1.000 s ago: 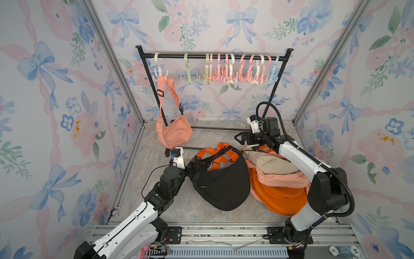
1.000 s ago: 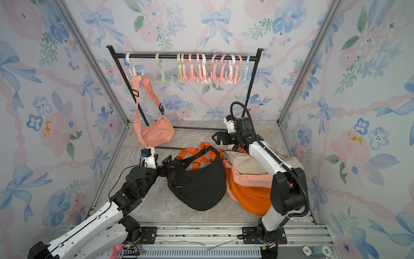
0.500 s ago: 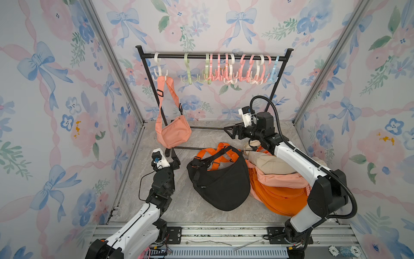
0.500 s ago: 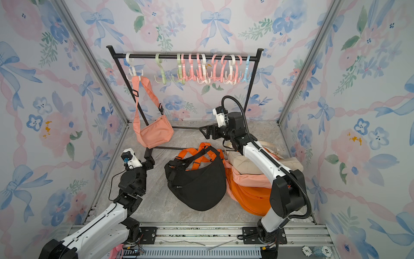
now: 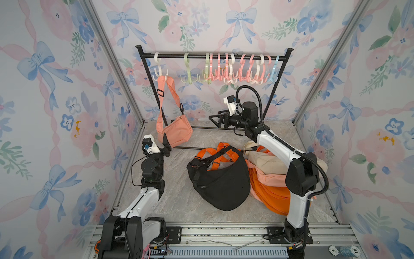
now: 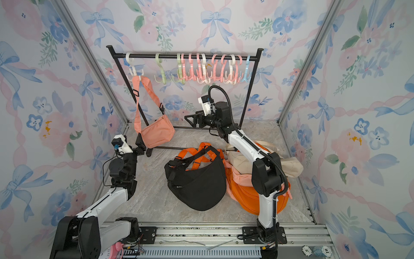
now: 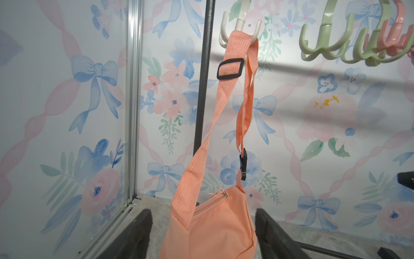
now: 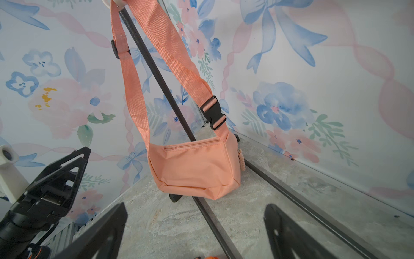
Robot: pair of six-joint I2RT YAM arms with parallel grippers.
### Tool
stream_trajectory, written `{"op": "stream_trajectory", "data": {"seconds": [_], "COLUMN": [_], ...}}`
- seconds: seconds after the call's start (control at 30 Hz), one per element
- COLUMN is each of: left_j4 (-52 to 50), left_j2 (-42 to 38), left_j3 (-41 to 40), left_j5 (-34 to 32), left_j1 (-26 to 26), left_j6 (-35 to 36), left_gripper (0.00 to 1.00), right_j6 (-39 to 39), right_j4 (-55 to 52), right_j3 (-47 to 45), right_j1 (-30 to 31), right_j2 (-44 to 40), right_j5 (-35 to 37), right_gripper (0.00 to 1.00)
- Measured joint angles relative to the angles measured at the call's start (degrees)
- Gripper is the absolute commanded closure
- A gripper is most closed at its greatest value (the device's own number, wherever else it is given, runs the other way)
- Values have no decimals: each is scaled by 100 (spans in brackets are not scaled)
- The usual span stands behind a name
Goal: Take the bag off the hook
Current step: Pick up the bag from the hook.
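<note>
In both top views the peach bag (image 5: 177,132) (image 6: 159,132) hangs from the white hook (image 5: 159,71) left of centre. The left claw (image 5: 167,145) is just in front of it and the right claw (image 5: 216,120) is to its right, both with jaws apart.

In the left wrist view the bag sits at bottom centre, framed by that claw's spread jaws.

In the right wrist view the bag is at centre, beyond the wide-open claw.

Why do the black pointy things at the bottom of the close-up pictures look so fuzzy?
Left wrist view: the fingers of the left gripper sit very near the lens, probably out of focus, while the peach bag looks sharp. Right wrist view: the fingers of the right gripper blur the same way.
</note>
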Motion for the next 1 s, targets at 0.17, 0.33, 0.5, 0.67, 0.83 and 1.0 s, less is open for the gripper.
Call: {"op": "stream_trajectory", "data": {"seconds": [0.17,0.33,0.5,0.67,0.83,1.0], "left_j4": [378,643,809,914,1005,1016], "left_j2": [619,1152,1582,2076,2693,3117], "left_j3": [238,682,1158,1587,2168,2651], "left_j5": [540,1056,1436,1722,2028,2216], "left_j1": [234,483,656,809,879,876], "left_j6": [33,15,-22,-70,-210,-295], "left_gripper": [24,26,28,33,37,48], "right_j6": [-9,-7,13,9,-7,-9], "right_j4": [354,693,743,756,785,883], "right_j3": [1021,2173,3324,3821,3851,3449], "right_j1": [153,376,518,599,651,671], "right_j2": [896,1878,2675,2951,2957,2811], "right_j5": [-59,-15,79,157,157,155], "right_gripper": [3,3,3,3,3,3]}}
